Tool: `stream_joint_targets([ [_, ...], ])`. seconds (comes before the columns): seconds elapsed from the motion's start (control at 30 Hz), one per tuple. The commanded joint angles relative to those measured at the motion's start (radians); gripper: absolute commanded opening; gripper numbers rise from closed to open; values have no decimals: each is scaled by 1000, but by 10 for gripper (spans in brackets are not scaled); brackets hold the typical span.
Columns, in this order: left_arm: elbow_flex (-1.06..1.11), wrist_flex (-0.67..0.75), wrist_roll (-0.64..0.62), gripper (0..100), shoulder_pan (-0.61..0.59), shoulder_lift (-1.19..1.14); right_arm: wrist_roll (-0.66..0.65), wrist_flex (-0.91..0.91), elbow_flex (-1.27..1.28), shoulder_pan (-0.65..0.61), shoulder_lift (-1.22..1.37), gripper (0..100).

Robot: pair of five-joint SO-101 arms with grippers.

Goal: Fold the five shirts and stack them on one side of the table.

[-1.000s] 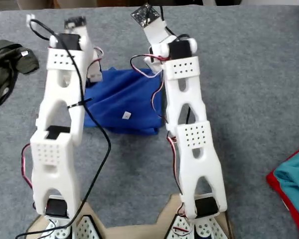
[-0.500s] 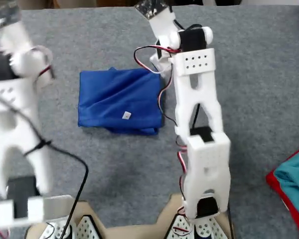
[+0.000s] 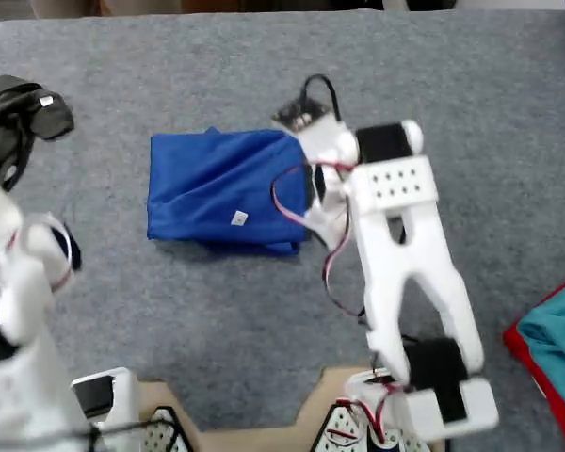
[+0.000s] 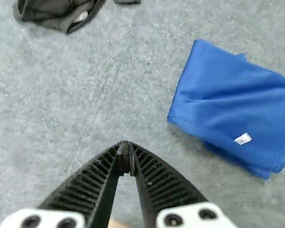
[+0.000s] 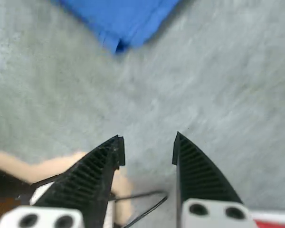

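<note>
Seen from wrist, left gripper (image 4: pixel 125 161) has black ribbed fingers (image 4: pixel 152 183) pressed together, tips meeting. On right gripper (image 5: pixel 146 148), fingers spread, wide gap between tips. From high view, right arm (image 3: pixel 395 235) stretches forward, left arm (image 3: pixel 19 320) blurred at lower-left.

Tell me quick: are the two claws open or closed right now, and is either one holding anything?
Left gripper: closed, holding nothing.
Right gripper: open, holding nothing.
</note>
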State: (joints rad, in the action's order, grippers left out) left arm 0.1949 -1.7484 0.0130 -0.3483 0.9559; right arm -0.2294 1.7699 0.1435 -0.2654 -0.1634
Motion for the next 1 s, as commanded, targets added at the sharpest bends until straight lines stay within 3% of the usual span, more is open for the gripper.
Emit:
stream_joint_targets([
  [0.0,81,-9,68,19,-9,119,310,2,108,-47,-91,188],
  [0.13,190,-9,100,19,-11,186,799,-78,148,-147,-77,191],
  [0.27,215,-9,100,19,-12,208,1069,-279,150,-202,-21,192],
  [0.6,222,-9,100,19,-14,208,1468,-577,143,-282,225,376],
  [0.73,222,-9,100,19,-14,208,1674,-723,140,-357,318,355],
  [0.97,222,-9,100,19,-14,208,1780,-993,139,-352,490,304],
])
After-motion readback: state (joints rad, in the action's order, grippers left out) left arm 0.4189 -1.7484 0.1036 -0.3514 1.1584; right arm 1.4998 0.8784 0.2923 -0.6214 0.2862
